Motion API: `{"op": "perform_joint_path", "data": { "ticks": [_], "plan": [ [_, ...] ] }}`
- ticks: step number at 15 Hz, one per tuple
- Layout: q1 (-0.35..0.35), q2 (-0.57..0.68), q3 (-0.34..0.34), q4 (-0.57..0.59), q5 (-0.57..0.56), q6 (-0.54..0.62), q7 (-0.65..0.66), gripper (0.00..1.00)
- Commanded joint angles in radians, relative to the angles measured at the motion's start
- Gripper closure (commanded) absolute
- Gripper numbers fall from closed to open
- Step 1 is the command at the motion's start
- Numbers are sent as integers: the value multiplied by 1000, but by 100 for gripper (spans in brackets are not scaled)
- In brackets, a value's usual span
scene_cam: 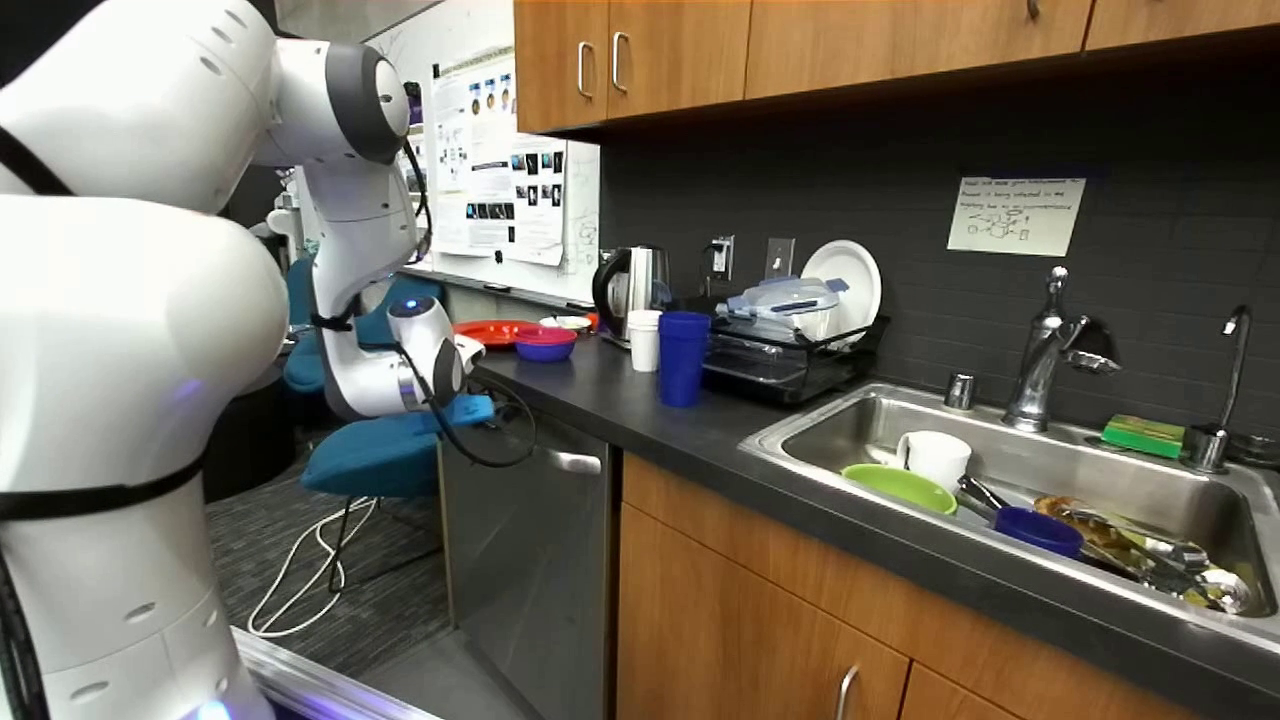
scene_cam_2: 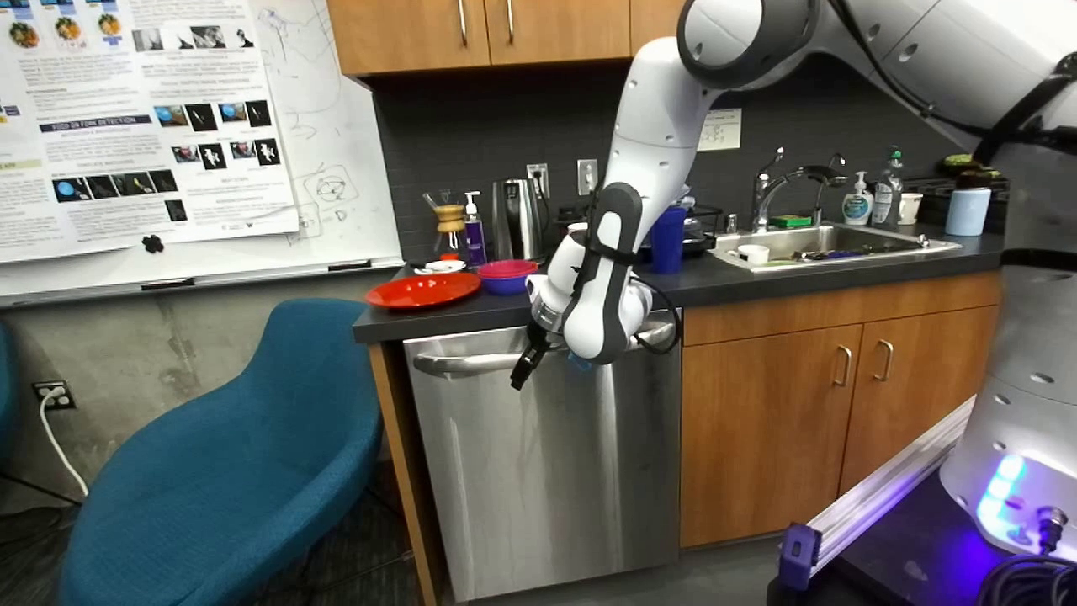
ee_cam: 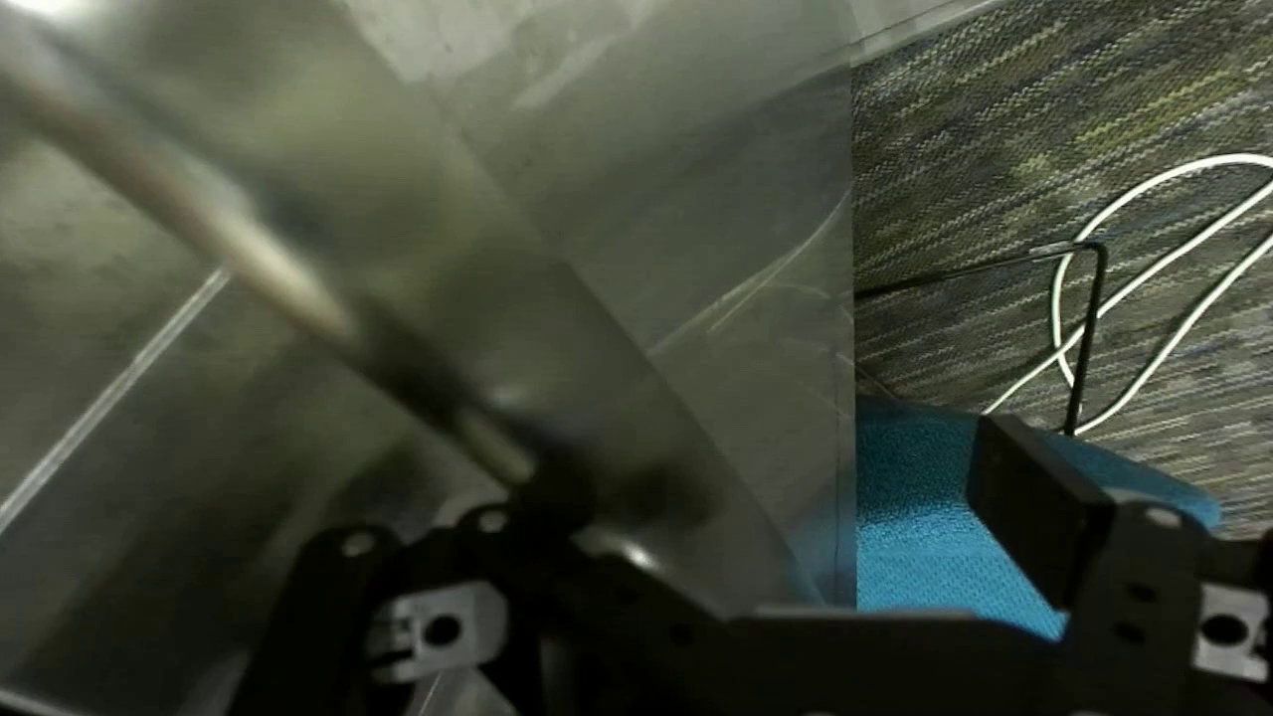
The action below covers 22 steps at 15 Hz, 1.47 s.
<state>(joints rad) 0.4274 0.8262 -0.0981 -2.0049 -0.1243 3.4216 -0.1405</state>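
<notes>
My pincer [ee_cam: 796,502] was spread wide, its two fingers [ee_cam: 1034,507] well apart, close in front of a steel dishwasher [scene_cam_2: 555,463]. Nearest me was its bar handle [scene_cam_2: 467,364], which ran across the upper part of the front. In the wrist view that bar slanted down from the upper left and passed out of sight behind one finger; whether I was touching it, I could not tell. Beyond my opposite finger showed the seat of a teal chair [ee_cam: 935,557], and past that a looped white cord [ee_cam: 1233,159] on the patterned carpet [ee_cam: 975,179].

Above the dishwasher, the dark tabletop [scene_cam: 600,398] bore a red plate [scene_cam_2: 423,290] and, just beside it, a pink bowl [scene_cam_2: 507,268] stacked in a blue bowl [scene_cam_2: 505,285]. Further along stood a kettle [scene_cam_2: 513,220], a white cup [scene_cam: 645,342], a tall blue tumbler [scene_cam: 682,362] and a black dish rack [scene_cam: 830,374] with a white plate [scene_cam: 862,285] leaning in it. The sink [scene_cam: 790,440] held a white mug [scene_cam: 938,460], a green bowl [scene_cam: 900,488] and metal utensils [scene_cam: 1225,590], with a green sponge [scene_cam: 1143,436] lying behind the basin.
</notes>
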Motion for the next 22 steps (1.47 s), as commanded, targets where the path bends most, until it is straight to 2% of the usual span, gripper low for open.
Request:
{"op": "perform_joint_path", "data": {
  "ticks": [1,2,3,4,6,7,10,12,13,14,22],
  "plan": [
    [29,39,32,-78,36,-31,11,0],
    [69,39,-6,-79,58,-32,7,0],
    [202,44,-136,-79,133,-28,3,0],
    [242,51,-181,-80,153,-22,-14,0],
    [374,69,-277,-107,207,-28,-38,0],
    [430,84,-317,-111,221,-33,-50,0],
    [503,144,-368,-93,197,-27,-97,0],
    [532,163,-389,-90,178,-27,-129,0],
    [468,118,-421,-35,174,-3,-136,0],
    [473,120,-430,-34,177,1,-139,0],
    [472,121,-428,-30,177,1,-134,0]
  ]
}}
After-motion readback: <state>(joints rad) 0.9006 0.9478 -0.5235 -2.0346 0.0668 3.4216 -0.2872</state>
